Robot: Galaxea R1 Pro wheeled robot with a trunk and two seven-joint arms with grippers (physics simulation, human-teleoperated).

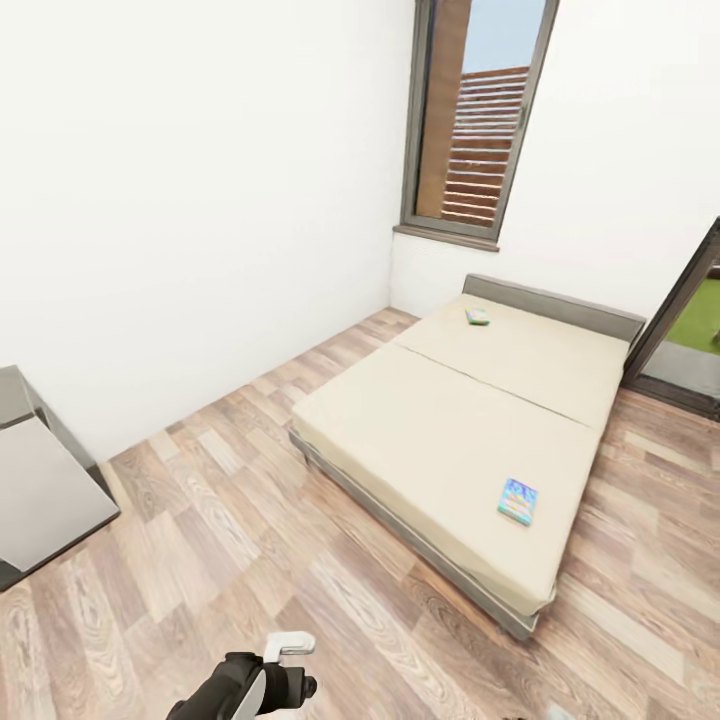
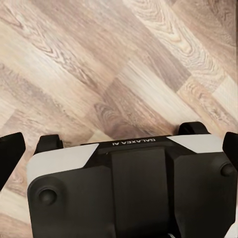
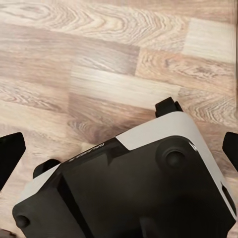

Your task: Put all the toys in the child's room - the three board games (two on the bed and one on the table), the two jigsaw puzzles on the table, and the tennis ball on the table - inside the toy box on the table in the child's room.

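The white-walled room with its tall grey-framed window and wood plank floor comes first, then the broad beige mattress bed with a grey frame edge, lying low on the floor and well apart from the robot; at the left edge sits a corner of a dark grey cabinet, and no desk surface shows. On the bed lie two of the board games: a small blue flat printed box near the foot corner and a green-edged flat box up by the headboard, well apart from each other. Both look light and stiff, likely slick cardboard, and lying flat on soft bedding they probably want a pinch across a short edge. The left gripper hangs over bare floor with fingers spread and empty; the right gripper likewise looks open and empty
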